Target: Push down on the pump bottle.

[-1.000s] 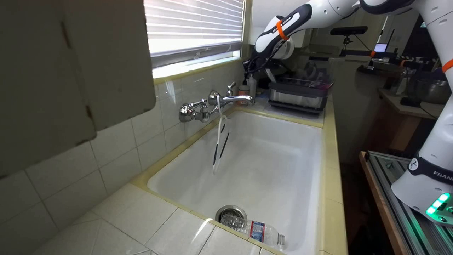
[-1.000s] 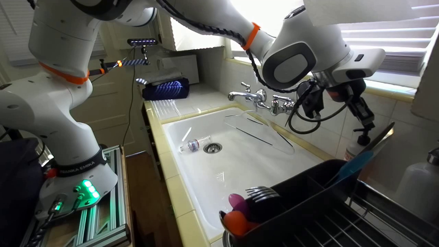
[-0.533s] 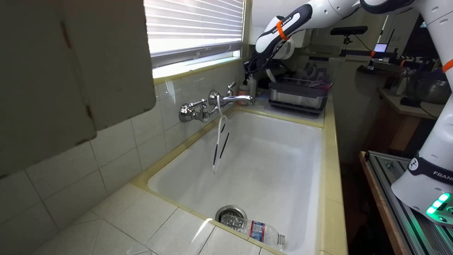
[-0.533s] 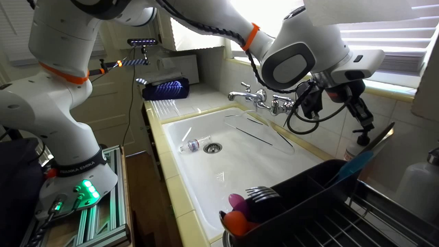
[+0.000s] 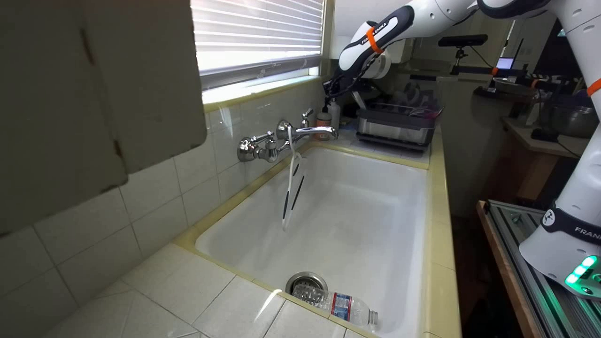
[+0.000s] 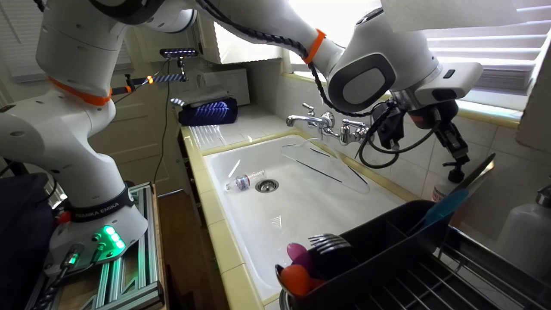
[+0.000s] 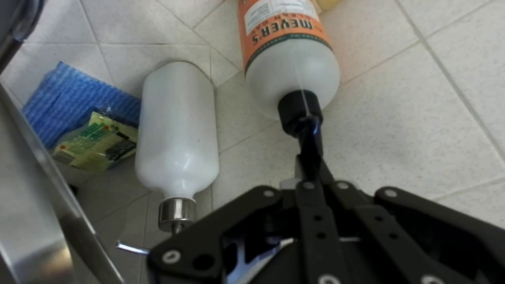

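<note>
The pump bottle has a cloudy body, an orange label and a black pump. It stands upright on the counter tiles behind the sink and shows in both exterior views (image 5: 323,123) (image 6: 438,193). In the wrist view the pump bottle (image 7: 294,75) is at the upper middle, with its black collar (image 7: 300,112) towards me. My gripper (image 7: 310,161) has its fingers together and points down at the top of the pump. In an exterior view the gripper (image 6: 459,156) touches or nearly touches the pump's nozzle (image 6: 451,164). The contact itself is dark and partly hidden.
A white bottle with a silver pump (image 7: 177,130) stands beside it. A dish rack (image 6: 430,262) with utensils is close by, and a blade (image 6: 478,176) rises near the gripper. A blue cloth (image 7: 79,102) lies on the counter. The sink holds a plastic bottle (image 6: 242,183) and a hanger (image 6: 318,171).
Between one second and half a second ago, my gripper and the pump nozzle shifted very slightly left and down in an exterior view. Since then almost nothing has moved.
</note>
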`<state>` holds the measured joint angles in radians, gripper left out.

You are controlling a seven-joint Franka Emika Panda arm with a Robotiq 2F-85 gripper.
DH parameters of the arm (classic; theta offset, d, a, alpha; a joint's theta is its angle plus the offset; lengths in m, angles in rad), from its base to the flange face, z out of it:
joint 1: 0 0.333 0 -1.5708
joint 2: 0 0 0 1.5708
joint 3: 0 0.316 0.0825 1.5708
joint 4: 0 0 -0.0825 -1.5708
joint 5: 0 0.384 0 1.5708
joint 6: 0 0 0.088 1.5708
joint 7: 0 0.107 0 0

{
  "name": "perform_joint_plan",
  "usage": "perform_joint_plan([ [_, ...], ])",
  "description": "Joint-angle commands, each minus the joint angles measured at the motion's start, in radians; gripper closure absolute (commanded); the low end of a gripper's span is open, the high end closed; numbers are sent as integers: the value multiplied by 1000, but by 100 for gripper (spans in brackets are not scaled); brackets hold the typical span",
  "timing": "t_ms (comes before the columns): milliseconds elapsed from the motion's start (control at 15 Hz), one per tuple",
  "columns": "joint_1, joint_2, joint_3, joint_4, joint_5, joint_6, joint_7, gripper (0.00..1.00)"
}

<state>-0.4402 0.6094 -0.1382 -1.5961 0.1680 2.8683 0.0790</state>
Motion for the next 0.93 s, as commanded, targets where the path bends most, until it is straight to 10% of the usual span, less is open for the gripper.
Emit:
perform_joint_plan([
  [0, 11, 15, -12, -22, 21, -17, 10, 100],
  [867, 46, -58, -43, -49, 0, -30, 13, 100],
])
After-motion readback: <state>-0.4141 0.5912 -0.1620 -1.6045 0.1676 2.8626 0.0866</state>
